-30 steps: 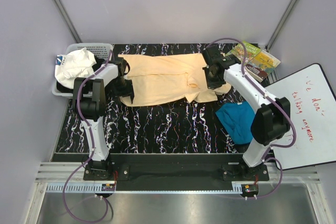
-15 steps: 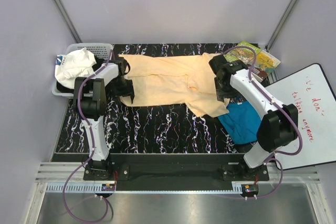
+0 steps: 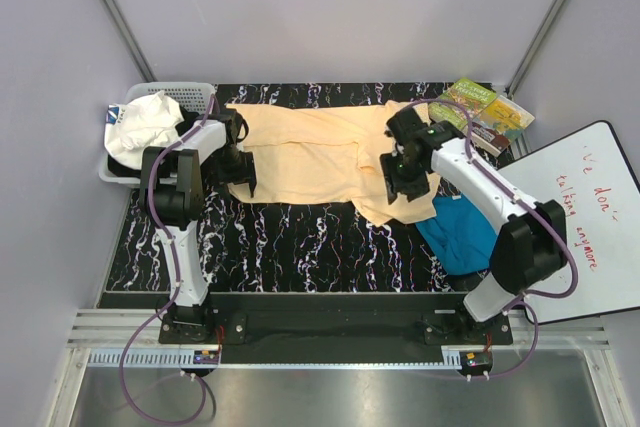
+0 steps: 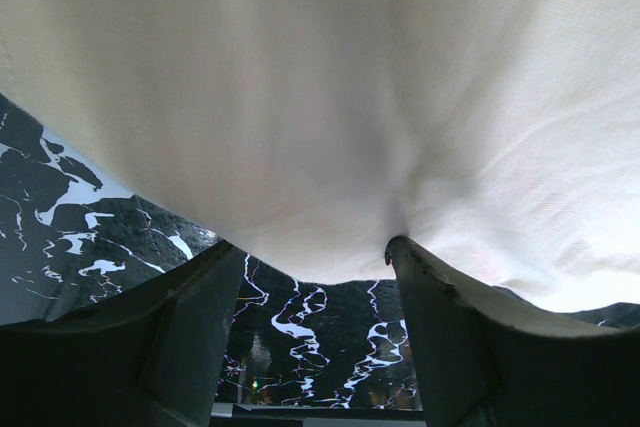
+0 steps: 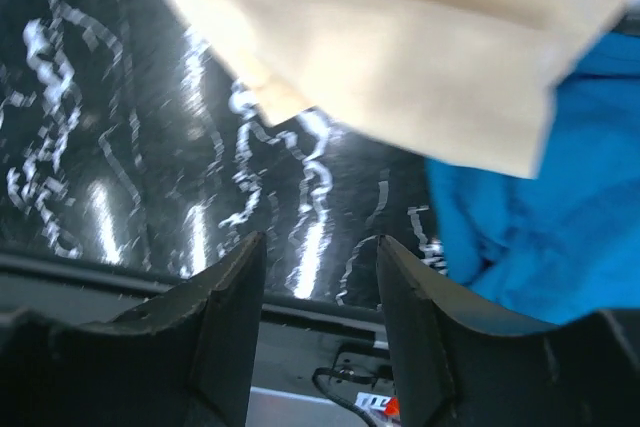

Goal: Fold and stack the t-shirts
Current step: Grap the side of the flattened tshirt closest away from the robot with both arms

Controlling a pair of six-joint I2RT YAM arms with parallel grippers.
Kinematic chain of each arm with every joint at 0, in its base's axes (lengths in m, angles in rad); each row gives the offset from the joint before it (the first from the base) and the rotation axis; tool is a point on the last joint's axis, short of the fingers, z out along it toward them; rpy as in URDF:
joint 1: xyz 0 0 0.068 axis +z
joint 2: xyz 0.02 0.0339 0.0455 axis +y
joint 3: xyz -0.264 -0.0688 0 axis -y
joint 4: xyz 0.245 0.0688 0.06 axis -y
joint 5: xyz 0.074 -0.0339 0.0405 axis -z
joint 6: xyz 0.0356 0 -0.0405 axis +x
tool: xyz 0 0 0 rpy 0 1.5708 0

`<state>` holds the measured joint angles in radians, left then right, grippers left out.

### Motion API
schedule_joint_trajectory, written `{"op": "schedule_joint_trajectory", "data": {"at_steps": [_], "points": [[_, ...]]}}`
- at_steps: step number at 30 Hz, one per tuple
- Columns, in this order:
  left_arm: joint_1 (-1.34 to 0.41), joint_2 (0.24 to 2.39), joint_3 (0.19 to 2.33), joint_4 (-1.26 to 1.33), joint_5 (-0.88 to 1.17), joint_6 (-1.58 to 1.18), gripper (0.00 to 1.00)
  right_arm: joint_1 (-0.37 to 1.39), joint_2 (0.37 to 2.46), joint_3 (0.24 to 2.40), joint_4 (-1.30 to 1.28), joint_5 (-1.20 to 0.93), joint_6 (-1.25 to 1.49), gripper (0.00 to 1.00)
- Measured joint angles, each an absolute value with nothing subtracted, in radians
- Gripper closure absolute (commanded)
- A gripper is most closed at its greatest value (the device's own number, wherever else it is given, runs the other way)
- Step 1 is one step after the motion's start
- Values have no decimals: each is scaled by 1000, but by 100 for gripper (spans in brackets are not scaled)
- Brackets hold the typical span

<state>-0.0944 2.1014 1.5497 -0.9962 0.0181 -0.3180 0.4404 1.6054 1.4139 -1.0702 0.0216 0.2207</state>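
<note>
A pale peach-yellow t-shirt (image 3: pixel 310 152) lies spread across the back of the black marbled table (image 3: pixel 300 247). Its right flap reaches down onto a crumpled teal-blue t-shirt (image 3: pixel 465 232) at the right. My left gripper (image 3: pixel 240 162) is at the shirt's left edge. In the left wrist view it (image 4: pixel 312 247) is open, with the peach cloth (image 4: pixel 300 97) beneath its tips and the table showing between the fingers. My right gripper (image 3: pixel 400 175) hovers over the shirt's right part. It (image 5: pixel 320 239) is open and empty, with the peach hem (image 5: pixel 400 57) and the teal cloth (image 5: pixel 560 227) beyond it.
At the back left stands a white basket (image 3: pixel 195 93) holding white cloth (image 3: pixel 145 125). Colourful books (image 3: pixel 485 112) lie at the back right corner. A whiteboard with red writing (image 3: pixel 580 217) leans along the right side. Purple cables loop off both arms.
The right gripper pulled the shirt's right part outward toward the teal shirt, let it go and shifted back left. The flap now lies flat. The left arm has stayed put.
</note>
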Motion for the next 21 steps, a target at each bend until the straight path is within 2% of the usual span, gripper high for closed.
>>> {"op": "schedule_joint_trajectory", "data": {"at_steps": [3, 9, 21], "points": [[-94, 2101, 1550, -996, 18, -317, 31, 492, 1634, 1383, -1047, -58, 212, 45], [-94, 2101, 1550, -996, 18, -312, 30, 517, 1713, 1353, -1002, -151, 180, 36], [-94, 2101, 1549, -995, 18, -309, 31, 566, 2036, 1451, -913, -71, 139, 35]]}}
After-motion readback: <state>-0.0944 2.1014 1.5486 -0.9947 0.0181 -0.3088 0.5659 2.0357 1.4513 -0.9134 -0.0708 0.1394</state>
